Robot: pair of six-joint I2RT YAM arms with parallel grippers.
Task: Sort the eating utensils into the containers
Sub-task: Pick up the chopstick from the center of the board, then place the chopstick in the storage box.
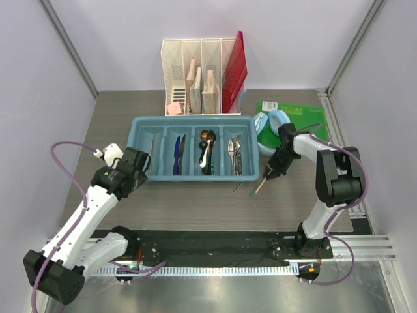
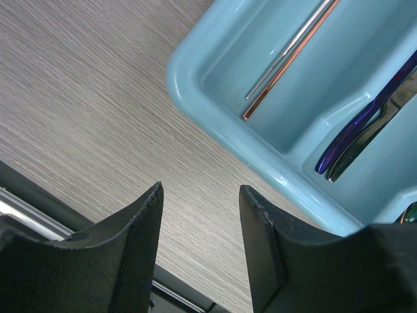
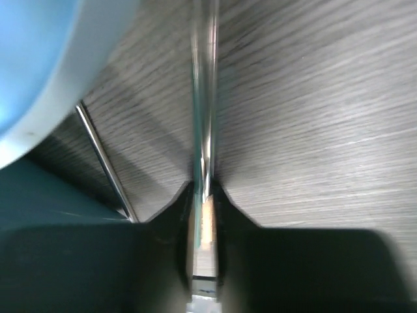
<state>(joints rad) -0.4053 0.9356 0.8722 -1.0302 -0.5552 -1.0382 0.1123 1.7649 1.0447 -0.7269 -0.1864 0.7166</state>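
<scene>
The right gripper (image 3: 203,195) is pressed together on a thin chopstick (image 3: 203,98), pinching it near one end. The wrist view is too blurred to tell whether the chopstick is off the counter (image 1: 195,202). It sits off the near right corner of the tray (image 1: 195,180), its long axis slanting from the gripper toward the counter's near edge. A second chopstick (image 3: 101,153) lies just beside it, on the tray side. More chopsticks (image 2: 287,55) rest in the tray's leftmost compartment, so the carry probably runs across all four compartments toward the counter's left edge. The left gripper (image 2: 201,192) hangs spread and empty by the tray's near left corner, nearer that slot. Blue loops and a green package (image 1: 277,117) crowd the far right; the near strip is open.
</scene>
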